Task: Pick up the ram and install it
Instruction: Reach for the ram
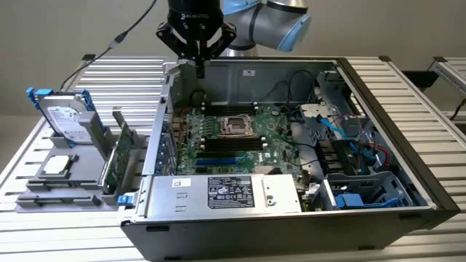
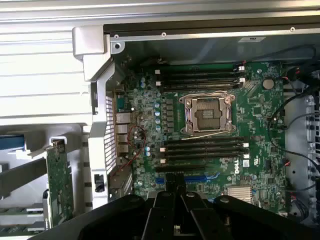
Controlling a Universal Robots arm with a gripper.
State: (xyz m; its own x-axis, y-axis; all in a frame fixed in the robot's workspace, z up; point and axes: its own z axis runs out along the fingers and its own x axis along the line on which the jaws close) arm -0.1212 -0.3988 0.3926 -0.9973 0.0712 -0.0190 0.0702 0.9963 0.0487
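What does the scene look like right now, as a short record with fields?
computer case: open, motherboard exposed
end effector: shut, nothing seen in it, above the computer case's far side
CPU socket: between two banks of dark memory slots
hard drive: standing in the grey rack, exterior view's left
green card: on edge in the grey rack, beside the computer case

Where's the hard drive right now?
In the exterior view the hard drive stands on edge in the grey rack on the exterior view's left, outside the computer case; the green card stands between it and the case.
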